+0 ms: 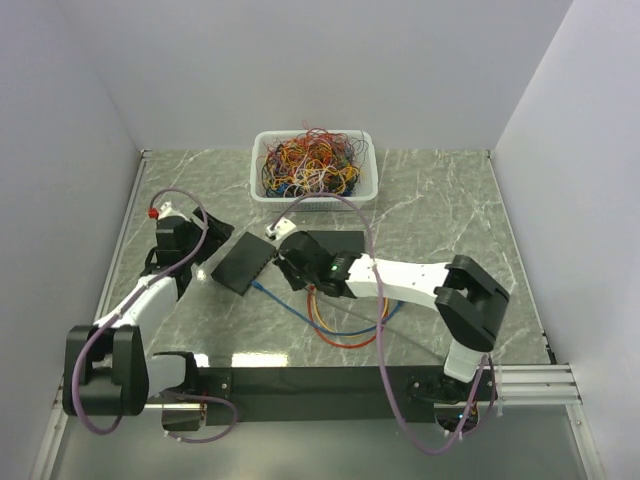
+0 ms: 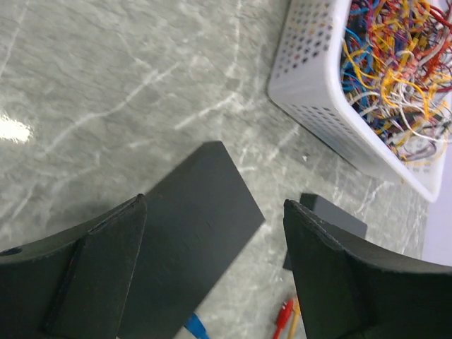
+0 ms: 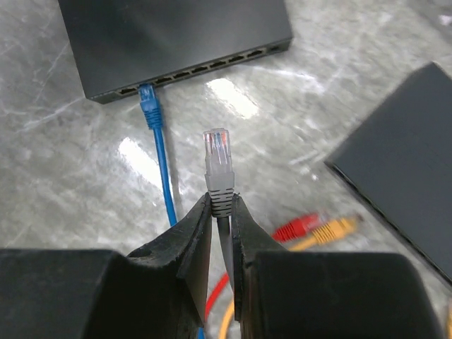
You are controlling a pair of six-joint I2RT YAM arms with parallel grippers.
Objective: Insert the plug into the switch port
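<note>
Right gripper (image 3: 221,205), closed on the grey boot of the plug (image 3: 217,159). The clear connector projects past the fingertips, so that the tip can enter a socket without the jaws meeting the housing. It points across bare table (image 3: 70,176) toward the switch (image 3: 176,35) and is well apart from it. The plug's axis looks slightly skewed to the port row, so some turning is likely needed.

Beside the gripper lie a red plug (image 3: 296,227) and a yellow plug (image 3: 332,227), clear of the approach line. A second box (image 3: 402,176) sits to the right, also clear.

A blue cable (image 3: 157,141) occupies a port near the left end of the row and runs back alongside the gripper; it is the nearest obstacle. The ports to its right appear free.

Beyond, the left gripper (image 2: 214,205) stands open, its fingers (image 2: 99,261) still short of the switch, probably to brace it against the push; there is no contact yet. Farthest, a basket (image 2: 311,63) of loose wires stands at the back.
</note>
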